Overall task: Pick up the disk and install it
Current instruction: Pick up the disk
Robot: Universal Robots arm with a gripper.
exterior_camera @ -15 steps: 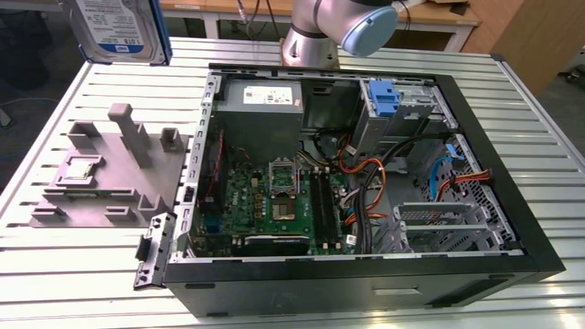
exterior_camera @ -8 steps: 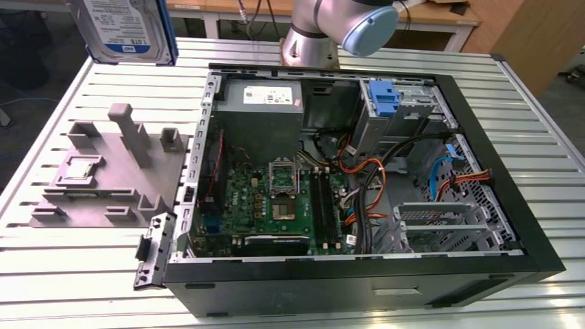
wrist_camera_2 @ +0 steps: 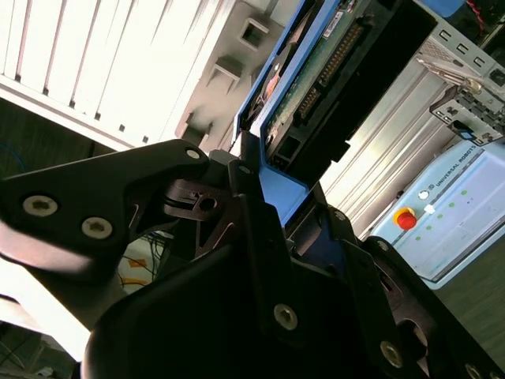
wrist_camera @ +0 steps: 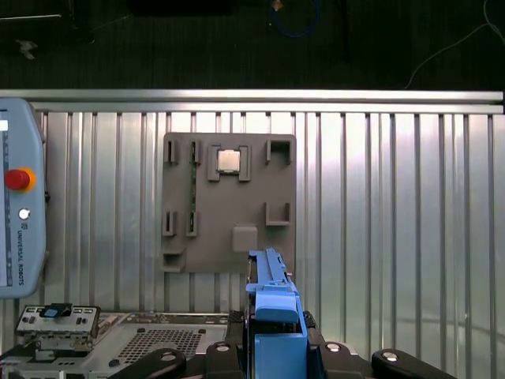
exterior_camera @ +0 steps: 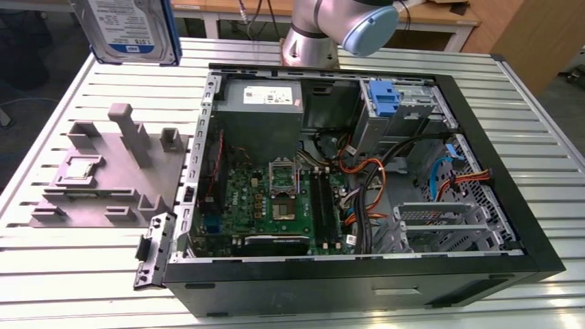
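While it hangs above the grey fixture (wrist_camera: 229,205), the hand (wrist_camera: 274,349) grips the disk (exterior_camera: 128,27).

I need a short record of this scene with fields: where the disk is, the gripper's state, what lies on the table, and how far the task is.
disk: lifted off the table, outside the case
gripper: shut on the disk at its blue rails
case: open, lying on the table
holder: grey, on the table, at the exterior view's left of the case
chip: sits in the holder
task: disk picked up, not yet installed
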